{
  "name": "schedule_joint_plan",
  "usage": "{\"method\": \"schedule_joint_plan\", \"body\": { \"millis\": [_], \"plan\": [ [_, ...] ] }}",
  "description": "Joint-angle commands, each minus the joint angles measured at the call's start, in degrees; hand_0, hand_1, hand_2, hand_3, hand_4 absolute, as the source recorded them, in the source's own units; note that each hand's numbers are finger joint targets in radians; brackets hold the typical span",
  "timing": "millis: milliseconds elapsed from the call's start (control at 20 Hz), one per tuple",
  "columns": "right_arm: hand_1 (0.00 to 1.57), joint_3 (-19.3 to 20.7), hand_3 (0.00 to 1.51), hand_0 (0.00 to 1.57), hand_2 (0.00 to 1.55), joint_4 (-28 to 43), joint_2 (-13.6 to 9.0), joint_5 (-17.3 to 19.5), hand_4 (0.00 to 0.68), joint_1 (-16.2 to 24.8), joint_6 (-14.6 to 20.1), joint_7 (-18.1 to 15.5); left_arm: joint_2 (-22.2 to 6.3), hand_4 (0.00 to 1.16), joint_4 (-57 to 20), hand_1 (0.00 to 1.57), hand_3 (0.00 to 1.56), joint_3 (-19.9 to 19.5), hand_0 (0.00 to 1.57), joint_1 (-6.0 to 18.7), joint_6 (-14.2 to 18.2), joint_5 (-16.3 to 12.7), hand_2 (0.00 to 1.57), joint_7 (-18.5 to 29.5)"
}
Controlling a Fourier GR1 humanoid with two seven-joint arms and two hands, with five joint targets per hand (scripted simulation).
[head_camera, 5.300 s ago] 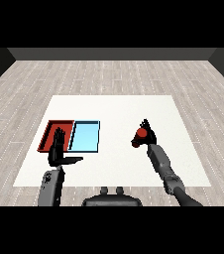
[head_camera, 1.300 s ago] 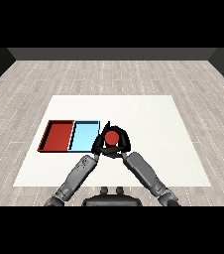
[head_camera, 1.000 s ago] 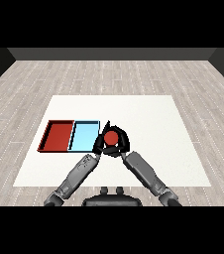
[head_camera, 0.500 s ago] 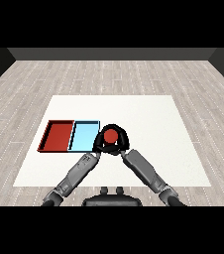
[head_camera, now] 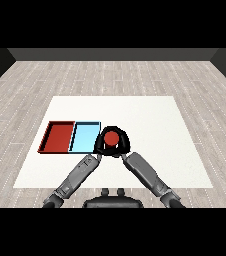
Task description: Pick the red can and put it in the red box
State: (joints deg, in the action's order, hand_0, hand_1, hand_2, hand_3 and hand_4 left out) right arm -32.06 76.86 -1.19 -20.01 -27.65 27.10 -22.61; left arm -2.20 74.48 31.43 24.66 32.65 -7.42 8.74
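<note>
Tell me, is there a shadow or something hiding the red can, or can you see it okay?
In the head view the light is even and flat, with no glare and no strong shadows on the white table. The red can shows only its top; the black left hand and right hand curl round its sides and hide them. The red tray and light blue tray show plainly.

White table with red tray beside light blue tray.

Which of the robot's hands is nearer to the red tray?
Left. The left hand is at the red can on the side toward the red tray; the right hand is on the can's far side.
</note>
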Motion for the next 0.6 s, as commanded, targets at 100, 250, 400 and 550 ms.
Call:
{"method": "schedule_joint_plan", "body": {
  "millis": [100, 250, 400, 550],
  "plan": [
    [1.51, 0.3, 1.4, 1.51, 1.46, 1.8, 1.1, 0.8, 0.547, -1.0, 0.2, 0.9, 2.1, 0.91, -0.2, 1.57, 1.42, -0.2, 1.57, 1.2, 0.0, -1.1, 1.53, -0.3],
    [1.4, -3.1, 1.37, 1.4, 1.41, -2.5, 1.1, -7.7, 0.471, -2.8, 0.0, -3.3, 2.1, 1.03, -3.5, 1.57, 1.47, 0.1, 1.57, 3.8, 1.1, -4.0, 1.55, 2.5],
    [0.0, 0.5, 0.0, 0.0, 0.0, 2.7, 0.4, -0.8, 0.0, 0.0, -4.1, 0.8, 2.1, 1.14, -0.9, 1.57, 1.49, 0.7, 1.57, 1.2, 0.6, -3.0, 1.57, 1.6],
    [0.0, 1.7, 0.0, 0.0, 0.0, 3.4, 1.1, 0.8, 0.0, 0.8, -5.2, 1.8, 2.1, 1.14, -0.9, 1.57, 1.49, 0.7, 1.57, 1.2, 0.6, -2.9, 1.57, 1.6]
  ]
}}
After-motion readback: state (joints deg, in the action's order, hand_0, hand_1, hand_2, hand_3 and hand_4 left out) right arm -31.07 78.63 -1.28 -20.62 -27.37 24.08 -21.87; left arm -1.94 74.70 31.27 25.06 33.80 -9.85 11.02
